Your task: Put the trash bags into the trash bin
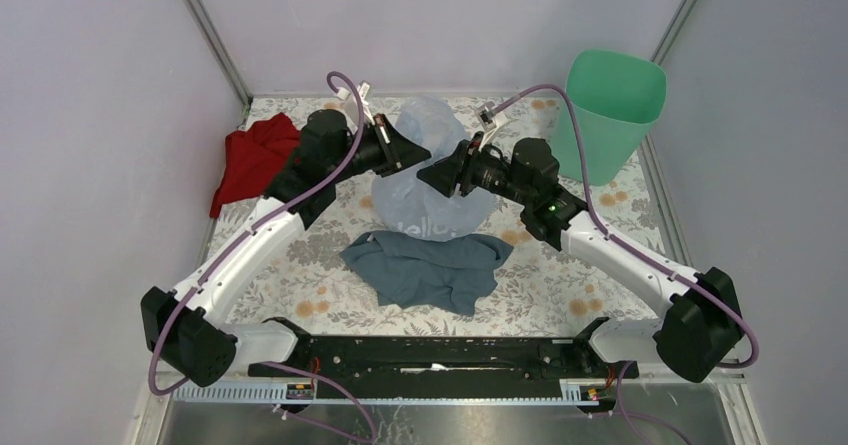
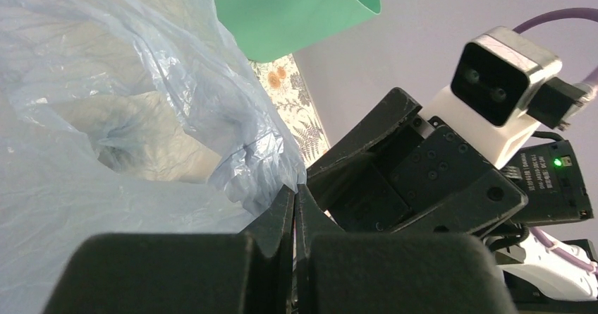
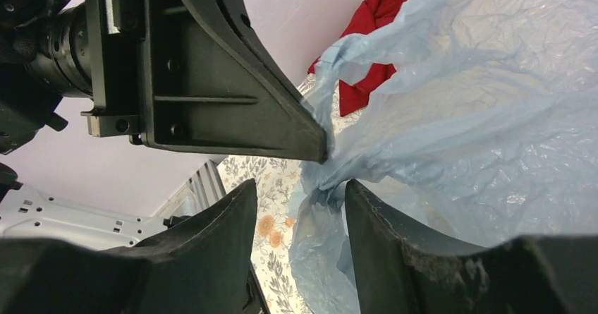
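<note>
The pale-blue trash bag [image 1: 432, 180] is held up crumpled over the middle of the mat, between my two grippers. My left gripper [image 1: 426, 155] is shut, with a fold of the bag's film pinched at its tips [image 2: 295, 191]. My right gripper [image 1: 422, 178] is open just beside it, and bag film [image 3: 423, 116] hangs in the gap [image 3: 300, 187] between its fingers. The left gripper's tip touches the bag just above that gap. The mint-green trash bin [image 1: 608, 115] stands upright at the back right, apart from both grippers. Its wall also shows in the left wrist view [image 2: 296, 7].
A grey-blue cloth [image 1: 430, 270] lies on the floral mat in front of the bag. A red cloth [image 1: 255, 160] lies at the back left and also shows in the right wrist view [image 3: 374, 32]. Walls close in the back and both sides.
</note>
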`<action>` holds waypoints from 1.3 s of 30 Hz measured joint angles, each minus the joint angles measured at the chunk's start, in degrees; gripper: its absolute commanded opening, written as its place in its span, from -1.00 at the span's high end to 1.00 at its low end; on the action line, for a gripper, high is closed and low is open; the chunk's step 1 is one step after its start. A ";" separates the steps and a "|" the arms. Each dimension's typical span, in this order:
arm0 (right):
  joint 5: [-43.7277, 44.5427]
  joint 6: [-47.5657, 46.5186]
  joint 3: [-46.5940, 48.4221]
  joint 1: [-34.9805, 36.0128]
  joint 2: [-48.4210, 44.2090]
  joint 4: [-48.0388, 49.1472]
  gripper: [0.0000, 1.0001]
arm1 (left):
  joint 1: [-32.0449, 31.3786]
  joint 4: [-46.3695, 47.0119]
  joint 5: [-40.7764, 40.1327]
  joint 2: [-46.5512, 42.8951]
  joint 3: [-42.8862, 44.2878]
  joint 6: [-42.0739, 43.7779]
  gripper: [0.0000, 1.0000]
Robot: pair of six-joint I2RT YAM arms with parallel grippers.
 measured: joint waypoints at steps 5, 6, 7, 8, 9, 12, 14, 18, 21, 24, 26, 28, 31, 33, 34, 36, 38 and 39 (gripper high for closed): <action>2.64 -1.07 0.83 0.68 0.50 -1.22 -0.12 | 0.00 -0.83 0.15 0.74 0.20 -0.09 1.00; 3.08 -1.11 0.90 0.68 0.52 -1.29 -0.09 | -0.02 -0.83 0.20 0.74 0.22 -0.09 1.00; 3.63 -1.09 0.92 0.72 0.52 -1.31 -0.05 | 0.00 -0.85 0.31 0.74 0.33 -0.09 1.00; 4.09 -1.07 0.96 0.79 0.57 -1.31 -0.01 | 0.00 -0.92 0.48 0.76 0.50 -0.11 1.00; 4.42 -0.98 1.07 0.83 0.70 -1.33 0.03 | -0.02 -0.87 0.66 0.76 0.63 -0.11 1.00; 5.35 -0.83 2.05 1.14 1.53 -1.36 0.17 | -0.02 -0.61 1.29 0.76 1.01 -0.17 1.00; 5.64 -0.66 2.64 1.42 2.01 -1.40 0.28 | 0.07 -0.28 1.25 0.85 1.01 -0.24 1.00; 6.62 -0.07 3.17 1.88 2.56 -1.40 0.77 | 0.24 0.59 1.31 1.29 1.01 -0.76 1.00; 7.96 0.74 3.50 2.21 2.99 -1.40 1.00 | 0.31 1.22 1.38 1.42 1.01 -0.74 0.72; 9.46 2.86 3.52 2.25 3.21 -1.62 1.00 | 0.44 0.96 1.33 1.53 1.25 0.33 -0.16; 11.67 4.57 3.52 2.29 3.21 -2.51 1.00 | 0.39 -0.85 1.18 1.64 2.58 1.86 -0.81; 13.64 6.29 3.52 2.03 3.21 -3.30 1.00 | 0.39 -2.99 0.85 1.57 4.00 4.26 -0.98; 15.10 9.51 3.61 0.85 3.19 -5.05 1.00 | 0.87 -6.51 0.02 0.57 5.18 7.39 -0.98; 15.37 12.26 3.72 -0.81 3.17 -6.23 1.00 | 1.81 -8.96 -0.57 -0.85 5.20 9.60 -0.98; 15.45 13.62 3.82 -1.75 3.17 -6.84 1.00 | 2.36 -10.23 -1.09 -1.88 5.18 10.97 -0.98; 15.56 16.44 4.44 -3.52 3.17 -8.26 1.00 | 2.99 -11.39 -1.90 -4.00 4.90 12.92 -0.97; 15.78 18.58 5.29 -4.66 3.17 -9.22 1.00 | 3.28 -11.65 -2.08 -6.69 4.02 14.84 -0.97; 15.96 19.67 5.75 -5.01 3.17 -9.55 1.00 | 3.02 -11.85 -2.10 -7.98 3.65 15.72 -0.98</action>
